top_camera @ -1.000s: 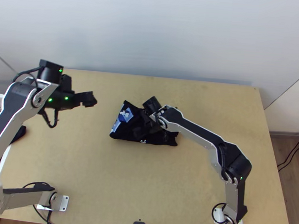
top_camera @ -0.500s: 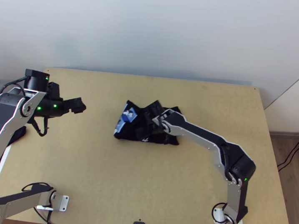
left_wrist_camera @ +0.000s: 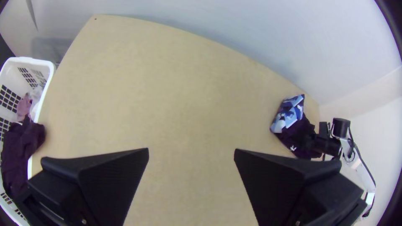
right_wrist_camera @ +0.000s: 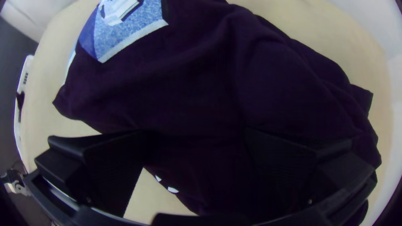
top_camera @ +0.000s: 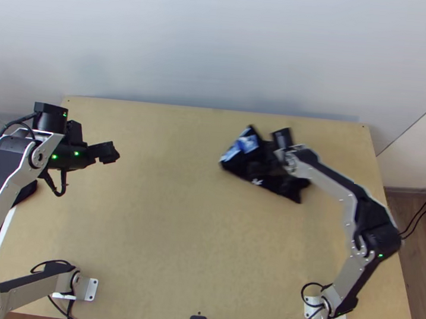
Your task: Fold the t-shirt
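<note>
Pale wooden tabletop (top_camera: 147, 231), and here's the black, blue-printed cloth t-shirt (top_camera: 283, 188), rumpled beneath the black right claw (top_camera: 261, 167), fingers spread; left claw (top_camera: 110, 152) gapes well apart!

Left wrist view: left gripper (top_camera: 114, 152) with jaws wide apart, nothing between them but pale tabletop (left_wrist_camera: 180, 92) beyond. Well apart from it, near a tabletop corner and the wall (left_wrist_camera: 251, 29), lies the shirt (left_wrist_camera: 290, 134), a compact dark bundle; blue-and-white print uppermost at one end, small white mark by one edge. Right gripper (top_camera: 263, 167) at the plain dark end, overlapping it; contact can't be told. Right arm (left_wrist_camera: 361, 165) behind it, white link, black cable alongside. Opposite side of tabletop: white slatted basket (left_wrist_camera: 31, 61) alongside the edge, holding pink cloth (left_wrist_camera: 23, 106) and something whitish (left_wrist_camera: 36, 94); dark cloth (left_wrist_camera: 17, 146) draped over its rim, one lobe overlapping the tabletop edge.
</note>
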`<control>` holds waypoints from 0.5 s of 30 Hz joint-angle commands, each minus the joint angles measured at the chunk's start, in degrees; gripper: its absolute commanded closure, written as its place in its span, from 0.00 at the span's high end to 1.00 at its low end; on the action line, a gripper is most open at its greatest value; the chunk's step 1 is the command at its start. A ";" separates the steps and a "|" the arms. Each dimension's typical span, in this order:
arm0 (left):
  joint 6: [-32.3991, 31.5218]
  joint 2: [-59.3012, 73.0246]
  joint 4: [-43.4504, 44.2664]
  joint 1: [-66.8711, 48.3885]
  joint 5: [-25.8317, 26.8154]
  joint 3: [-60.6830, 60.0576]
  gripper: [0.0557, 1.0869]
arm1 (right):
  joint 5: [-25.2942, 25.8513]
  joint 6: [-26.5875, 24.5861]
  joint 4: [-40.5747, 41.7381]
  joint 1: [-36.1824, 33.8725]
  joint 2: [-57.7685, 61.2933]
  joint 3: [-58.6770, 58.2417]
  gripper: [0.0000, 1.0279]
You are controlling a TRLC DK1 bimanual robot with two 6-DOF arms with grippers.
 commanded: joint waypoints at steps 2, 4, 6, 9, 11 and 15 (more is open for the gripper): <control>-0.16 -1.28 0.52 0.11 0.03 -2.32 0.96 | -1.52 -1.31 2.34 -18.69 -3.71 -3.75 0.96; 0.02 -1.81 0.52 0.11 0.03 -3.28 0.96 | -1.78 -1.31 3.31 -23.17 -3.62 -3.49 0.96; 0.10 -2.34 0.61 0.20 0.03 -4.08 0.96 | -1.96 -1.31 4.19 -27.13 -3.01 -3.22 0.96; 0.28 -3.39 0.61 0.46 0.03 -4.78 0.96 | -2.66 -1.39 4.98 -31.52 -1.95 -2.61 0.96; 0.81 -3.92 0.61 1.08 0.03 -4.95 0.96 | -2.66 -1.39 5.33 -33.72 -0.99 -1.55 0.96; 1.60 -4.62 0.52 2.04 -0.06 -5.22 0.96 | -2.66 -1.13 5.33 -36.80 1.91 1.79 0.96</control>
